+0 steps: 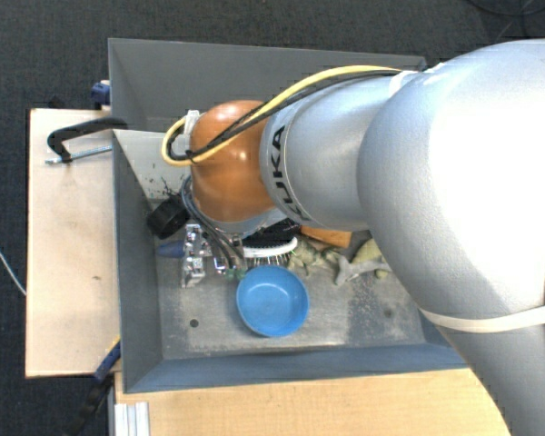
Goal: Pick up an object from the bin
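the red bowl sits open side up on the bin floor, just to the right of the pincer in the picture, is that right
Not quite: the bowl is blue, not red. The rest holds: the camera view shows it open side up on the floor of the bin, just to the right of the pincer in the picture.

The bin (254,71) is grey sheet metal with a matt finish, its floor scuffed and speckled with dark marks, and the blue bowl (272,302) near its lower edge looks like smooth plastic with a soft sheen. The arm's shell (436,153) is smooth, glossy silver-grey, the orange cover (227,166) at its wrist shines like polished plastic, and the yellow cable (291,87) over it has a smooth sheath. The gripper (203,262) is bare bright metal, and the black piece (166,218) by the bin's left wall looks matt.
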Motion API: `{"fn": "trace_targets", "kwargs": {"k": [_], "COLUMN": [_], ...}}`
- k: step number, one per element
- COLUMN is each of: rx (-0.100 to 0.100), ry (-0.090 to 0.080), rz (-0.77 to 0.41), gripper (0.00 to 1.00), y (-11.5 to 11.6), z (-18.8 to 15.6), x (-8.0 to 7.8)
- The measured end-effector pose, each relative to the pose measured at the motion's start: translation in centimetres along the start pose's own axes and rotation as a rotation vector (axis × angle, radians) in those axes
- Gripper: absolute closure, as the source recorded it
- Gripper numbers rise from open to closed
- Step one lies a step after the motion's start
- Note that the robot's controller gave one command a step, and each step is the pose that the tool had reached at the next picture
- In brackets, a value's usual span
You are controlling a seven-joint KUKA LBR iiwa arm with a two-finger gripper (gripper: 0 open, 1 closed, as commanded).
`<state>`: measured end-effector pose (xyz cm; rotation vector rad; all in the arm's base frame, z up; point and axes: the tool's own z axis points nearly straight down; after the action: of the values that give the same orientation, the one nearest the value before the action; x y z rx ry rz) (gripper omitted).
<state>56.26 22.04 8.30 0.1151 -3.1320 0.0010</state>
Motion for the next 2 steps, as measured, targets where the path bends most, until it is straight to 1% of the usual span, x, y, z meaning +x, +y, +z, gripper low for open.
{"fn": "trace_targets", "kwargs": {"k": [1,2], "rx": [-0.003,0.002], "ry": [-0.009,-0.01], "rz": [0.002,-0.246], "gripper": [0.0,0.0], "y": [0.0,-7.9], "z": [-0.6,-3.0], "x": [-0.3,-0.2]}}
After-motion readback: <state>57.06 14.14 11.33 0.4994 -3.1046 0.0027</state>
